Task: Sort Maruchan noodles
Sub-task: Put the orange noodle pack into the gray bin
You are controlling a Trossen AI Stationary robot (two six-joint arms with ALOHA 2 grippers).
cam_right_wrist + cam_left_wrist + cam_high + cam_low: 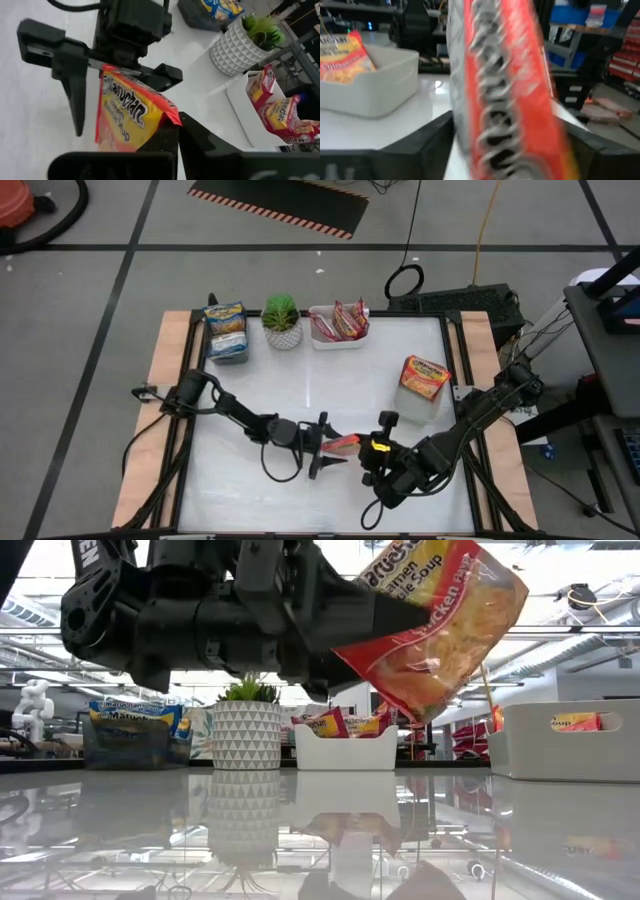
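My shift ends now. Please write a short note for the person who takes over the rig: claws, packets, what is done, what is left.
Left claw: near the table's front, with one raised packet at it, off the table; grip not visible.
Right claw: close beside it.
Done: blue-trimmed packets in the grey tray; red-trimmed packets in the far white tray; orange packet in the right-hand white tray.
Left: put the raised packet in the tray matching its trim, probably red or orange.
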